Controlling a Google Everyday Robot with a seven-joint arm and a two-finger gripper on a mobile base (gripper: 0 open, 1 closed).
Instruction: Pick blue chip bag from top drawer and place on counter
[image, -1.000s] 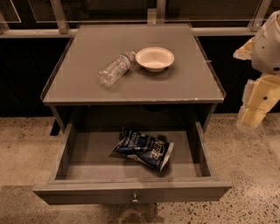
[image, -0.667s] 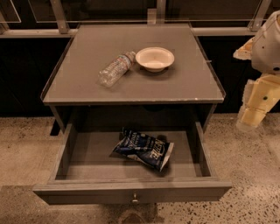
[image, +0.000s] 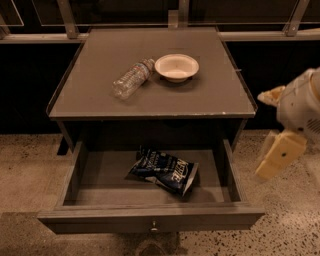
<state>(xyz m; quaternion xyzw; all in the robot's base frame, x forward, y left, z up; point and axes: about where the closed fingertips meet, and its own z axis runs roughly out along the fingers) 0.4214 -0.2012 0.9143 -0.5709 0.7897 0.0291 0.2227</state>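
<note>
The blue chip bag (image: 163, 170) lies crumpled in the middle of the open top drawer (image: 150, 216), white lettering up. The drawer is pulled out fully, its small round knob at the front centre. The counter (image: 210, 95) is the grey tabletop above it. My gripper (image: 278, 155) hangs at the right of the cabinet, beside the drawer's right wall and outside it, well apart from the bag. It holds nothing that I can see.
A clear plastic water bottle (image: 132, 78) lies on its side on the counter's left middle. A white bowl (image: 176, 66) stands next to it at the back centre. Speckled floor surrounds the cabinet; a railing runs behind it.
My arm and gripper have moved down and slightly left along the right side of the cabinet. The bag, bottle and bowl have not moved.
</note>
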